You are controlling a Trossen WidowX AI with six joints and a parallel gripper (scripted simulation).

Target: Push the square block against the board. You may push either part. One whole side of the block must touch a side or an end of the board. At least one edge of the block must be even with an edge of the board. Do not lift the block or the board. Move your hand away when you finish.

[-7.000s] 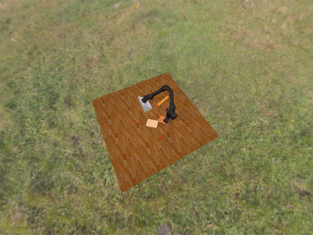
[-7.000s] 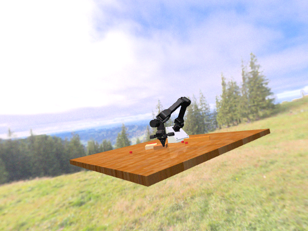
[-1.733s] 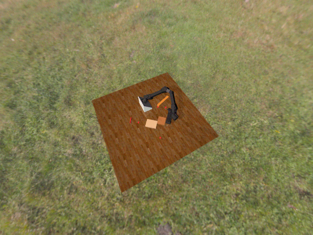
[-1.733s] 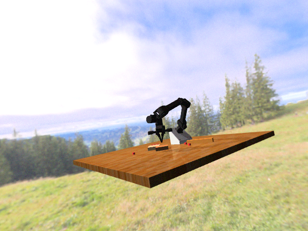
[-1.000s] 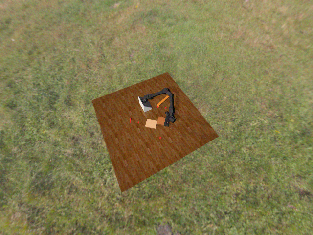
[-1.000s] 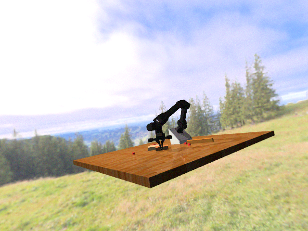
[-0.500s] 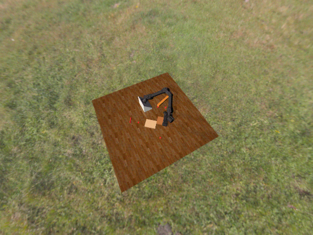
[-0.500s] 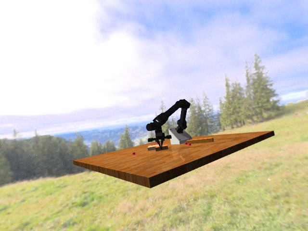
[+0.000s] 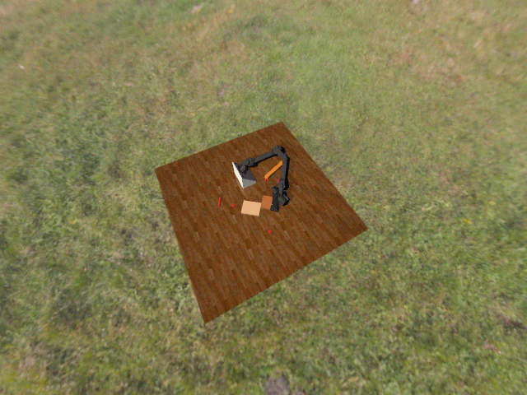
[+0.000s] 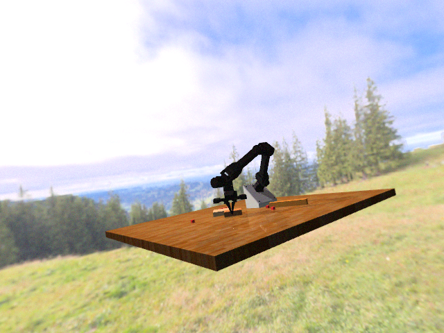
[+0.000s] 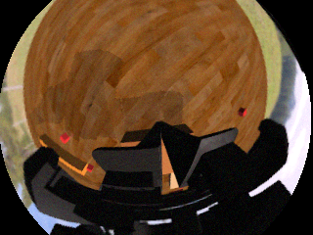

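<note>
A brown block [image 9: 266, 202] [image 10: 227, 214] lies flat beside the pale tan board [image 9: 251, 208] [image 10: 218, 212]. Their facing sides look very close in the top view; whether they touch cannot be told. The block's edges look offset from the board's toward the arm base. My gripper [image 10: 232, 212] [image 11: 159, 124] is shut and empty, pointing down at the block's side away from the board. It looks against or very near the block. In the top view the hand covers its fingertips and the block's right part. In the wrist view the fingers hide most of both parts.
An orange bar [image 9: 272, 170] [image 10: 290, 202] lies beside the arm, with two small red cubes [image 9: 265, 179] [image 10: 272, 207] near its end. Another red cube [image 9: 269, 231] [image 10: 192, 220] lies apart. A red stick [image 9: 219, 202] and a red cube [image 9: 233, 206] lie beyond the board.
</note>
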